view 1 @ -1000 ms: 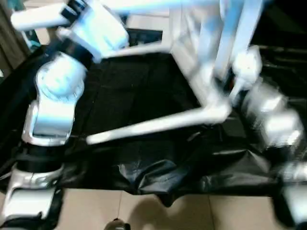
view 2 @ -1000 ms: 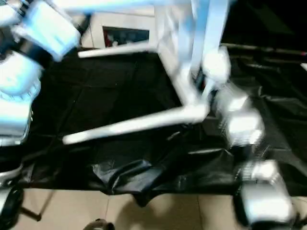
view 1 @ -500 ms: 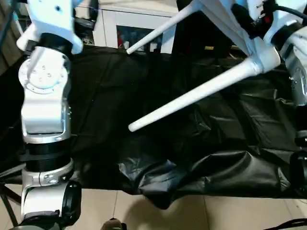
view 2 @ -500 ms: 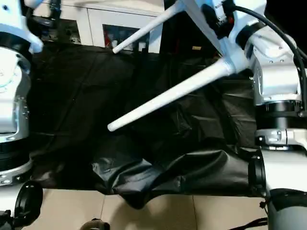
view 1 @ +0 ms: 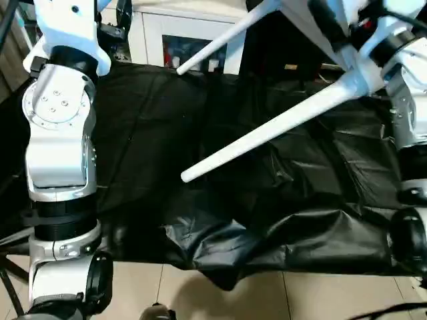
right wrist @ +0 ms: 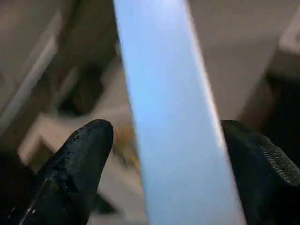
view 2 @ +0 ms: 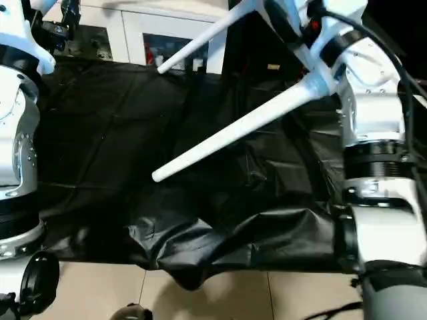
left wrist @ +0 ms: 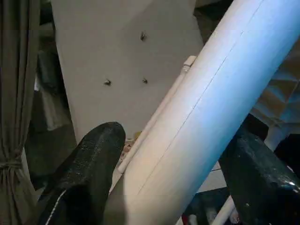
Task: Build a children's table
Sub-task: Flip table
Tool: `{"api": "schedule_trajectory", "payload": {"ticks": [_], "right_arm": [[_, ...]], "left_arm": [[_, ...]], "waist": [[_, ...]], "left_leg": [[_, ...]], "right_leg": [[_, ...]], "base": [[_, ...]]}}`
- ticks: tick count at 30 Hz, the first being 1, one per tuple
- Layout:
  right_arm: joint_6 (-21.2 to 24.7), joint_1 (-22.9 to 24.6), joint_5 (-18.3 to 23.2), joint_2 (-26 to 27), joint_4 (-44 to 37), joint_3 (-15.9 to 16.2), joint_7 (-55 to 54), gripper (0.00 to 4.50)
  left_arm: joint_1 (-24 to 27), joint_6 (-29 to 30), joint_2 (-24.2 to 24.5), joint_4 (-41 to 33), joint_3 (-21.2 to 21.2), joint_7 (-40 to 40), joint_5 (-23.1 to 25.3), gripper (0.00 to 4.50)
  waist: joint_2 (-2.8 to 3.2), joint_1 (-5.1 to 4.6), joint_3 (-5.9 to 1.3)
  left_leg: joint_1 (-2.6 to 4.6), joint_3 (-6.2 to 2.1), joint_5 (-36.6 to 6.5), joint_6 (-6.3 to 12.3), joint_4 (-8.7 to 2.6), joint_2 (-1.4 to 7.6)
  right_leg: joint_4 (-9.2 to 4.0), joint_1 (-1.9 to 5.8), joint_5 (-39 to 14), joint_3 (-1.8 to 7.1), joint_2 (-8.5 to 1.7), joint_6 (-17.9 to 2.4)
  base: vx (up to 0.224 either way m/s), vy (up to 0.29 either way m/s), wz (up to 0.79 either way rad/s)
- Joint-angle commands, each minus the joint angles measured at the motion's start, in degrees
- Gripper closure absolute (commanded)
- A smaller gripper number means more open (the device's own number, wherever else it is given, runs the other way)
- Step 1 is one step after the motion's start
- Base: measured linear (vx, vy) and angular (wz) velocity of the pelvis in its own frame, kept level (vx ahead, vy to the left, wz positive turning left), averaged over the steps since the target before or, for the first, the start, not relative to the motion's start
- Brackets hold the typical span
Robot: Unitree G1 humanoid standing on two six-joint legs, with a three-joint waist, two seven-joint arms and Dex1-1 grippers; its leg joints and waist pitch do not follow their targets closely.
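Up in the air goes the children's table [view 1: 347, 60], held high on the far right above the black sheet [view 1: 220, 200], one leg [view 1: 267, 133] slanting down toward the near left. From the head, both grips stay hidden. The wrist views tell more: the left gripper [left wrist: 164, 173] straddles a white tube leg, fingers wide, possibly touching. The right gripper [right wrist: 168, 164] stands open around another white bar, gaps both sides.

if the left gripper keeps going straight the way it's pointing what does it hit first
Most likely the white table leg that lies across the gap between the left gripper's two black fingers. Behind it stands a pale cabinet panel, though depth is hard to judge.
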Motion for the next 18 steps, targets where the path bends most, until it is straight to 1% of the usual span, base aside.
{"api": "schedule_trajectory", "payload": {"ticks": [1,2,3,4,5,6,7,8,9,10,11,12,13,14,15,16,17,18], "right_arm": [[-1.34,0.73,5.3,1.54,-5.05,0.06,5.06,0.69],[-1.34,0.73,5.3,1.54,-5.05,0.06,5.06,0.69],[2.62,4.12,8.64,3.14,-10.78,1.69,7.75,0.69],[2.62,4.12,8.64,3.14,-10.78,1.69,7.75,0.69],[6.81,8.8,10.87,5.16,-16.04,4.29,8.39,0.69],[8.71,11.19,11.67,6.29,-18.26,5.55,8.12,0.69],[9.84,13.66,12.03,7.54,-19.93,6.78,7.41,0.69],[11.32,17.79,12.2,10.0,-21.25,8.3,5.23,0.69],[11.32,17.79,12.2,10.0,-21.25,8.3,5.23,0.69],[12.12,20.34,12.14,11.6,-21.4,8.93,3.84,0.69],[14.08,23.56,12.49,12.92,-21.41,9.98,3.06,0.5],[15.33,25.09,12.8,13.4,-21.6,10.42,2.82,0.39],[15.82,27.54,11.31,14.04,-20.62,11.09,1.63,0.39],[17.45,30.75,10.63,14.7,-20.27,11.66,0.56,0.29],[18.84,33.7,10.21,15.32,-20.08,11.74,-0.82,0.23],[19.4,34.65,10.18,15.5,-20.12,11.71,-1.32,0.23],[21.92,37.65,11.02,15.64,-20.4,11.48,-2.28,0.13],[22.78,38.59,11.12,15.55,-20.3,11.46,-2.58,0.05]], "left_arm": [[-0.38,1.12,-1.55,-0.59,-0.03,1.66,-2.82,1.34],[-0.38,1.12,-1.55,-0.59,-0.03,1.66,-2.82,1.36],[-0.27,1.33,-1.21,-0.62,0.07,1.58,-2.64,1.37],[-0.27,1.33,-1.21,-0.62,0.07,1.58,-2.64,1.39],[-0.2,1.37,-0.95,-0.59,0.19,1.49,-2.6,1.44],[-0.16,1.41,-0.83,-0.58,0.23,1.45,-2.55,1.44],[-0.14,1.53,-0.68,-0.56,0.28,1.41,-2.52,1.46],[-0.13,1.72,-0.39,-0.42,0.39,1.28,-2.52,1.47],[-0.13,1.72,-0.39,-0.42,0.39,1.28,-2.52,1.47],[-0.12,1.85,-0.22,-0.31,0.42,1.23,-2.51,1.47],[-0.16,2.0,-0.01,-0.13,0.46,1.15,-2.51,1.52],[-0.18,2.09,0.1,-0.06,0.45,1.14,-2.53,1.54],[-0.25,2.1,0.19,0.13,0.45,1.16,-2.53,1.54],[-0.33,2.14,0.32,0.34,0.4,1.16,-2.55,1.56],[-0.4,2.23,0.48,0.5,0.36,1.14,-2.53,1.58],[-0.43,2.24,0.54,0.56,0.36,1.13,-2.54,1.58],[-0.43,2.44,0.72,0.61,0.28,1.07,-2.51,1.6],[-0.42,2.52,0.79,0.64,0.24,1.03,-2.48,1.61]], "waist": [[-0.37,-0.17,-4.24],[-0.36,-0.19,-4.2],[-0.38,-0.28,-4.17],[-0.15,-0.09,-4.11],[-0.09,-0.18,-4.08],[-0.09,-0.23,-3.98],[-0.03,-0.32,-4.1],[-0.01,-0.35,-4.2],[0.15,-0.31,-4.22],[0.15,-0.32,-4.2],[0.68,-0.26,-4.23],[0.54,-0.31,-4.17],[0.42,-0.34,-4.27],[0.41,-0.29,-4.21],[0.8,-0.24,-4.19],[0.68,-0.28,-4.17],[0.52,-0.27,-4.33],[0.5,-0.21,-4.26]], "left_leg": [[2.09,-1.41,-11.98,2.36,-3.46,2.92],[2.11,-1.47,-12.01,2.16,-3.55,2.98],[2.08,-1.46,-11.91,2.12,-3.58,2.92],[2.22,-1.45,-11.96,2.28,-3.66,2.89],[2.27,-1.61,-12.83,1.67,-3.92,2.98],[2.16,-1.64,-12.63,1.59,-4.04,3.01],[2.23,-1.83,-13.42,0.85,-4.27,3.08],[2.31,-1.84,-13.93,0.0,-4.34,3.11],[2.35,-1.83,-13.85,-0.4,-4.29,3.06],[2.41,-1.79,-14.53,-0.74,-4.39,3.07],[2.45,-1.92,-15.19,-1.84,-4.5,3.01],[2.46,-1.86,-15.51,-1.91,-4.58,3.02],[2.36,-2.02,-15.8,-2.33,-4.63,3.04],[2.31,-1.95,-15.32,-2.56,-4.67,3.01],[2.32,-2.01,-15.52,-2.73,-4.7,2.98],[2.39,-1.95,-16.1,-2.94,-4.76,2.98],[2.26,-2.02,-15.65,-2.92,-4.72,2.91],[2.25,-1.97,-15.58,-2.82,-4.73,2.94]], "right_leg": [[-3.88,1.97,-8.21,2.41,-3.58,-10.12],[-3.9,1.91,-8.53,2.38,-3.56,-9.98],[-3.91,1.98,-8.57,2.37,-3.47,-9.99],[-4.03,1.98,-8.41,2.45,-3.42,-9.72],[-4.21,1.95,-9.54,2.39,-3.46,-9.09],[-4.26,1.95,-9.47,2.52,-3.52,-8.78],[-4.34,1.95,-10.36,2.43,-3.63,-8.58],[-4.45,1.84,-10.88,2.43,-3.69,-8.69],[-4.43,1.75,-10.87,2.51,-3.69,-8.77],[-4.51,1.65,-11.33,2.54,-3.73,-8.88],[-4.46,1.64,-11.89,2.58,-3.73,-8.64],[-4.65,1.62,-11.78,2.64,-3.64,-8.42],[-4.46,1.79,-11.36,2.55,-3.69,-8.3],[-4.49,1.71,-10.84,2.58,-3.71,-8.16],[-4.46,1.7,-10.74,2.61,-3.75,-8.23],[-4.64,1.66,-10.76,2.64,-3.72,-8.12],[-4.52,1.97,-9.92,2.62,-3.77,-8.32],[-4.55,1.89,-9.77,2.66,-3.8,-8.3]], "base": [[0.0,0.0,0.0],[0.0,0.0,0.0],[0.0,0.0,0.0],[0.0,0.0,0.0],[0.0,0.0,0.0],[0.0,0.0,0.0],[0.0,0.0,0.0],[0.0,0.0,0.0],[0.0,0.0,0.0],[0.0,0.0,0.0],[0.0,0.0,0.0],[0.0,0.0,0.0],[0.0,0.0,0.0],[0.0,0.0,0.0],[0.0,0.0,0.0],[0.0,0.0,0.0],[0.0,0.0,0.0],[0.0,0.0,0.0]]}}
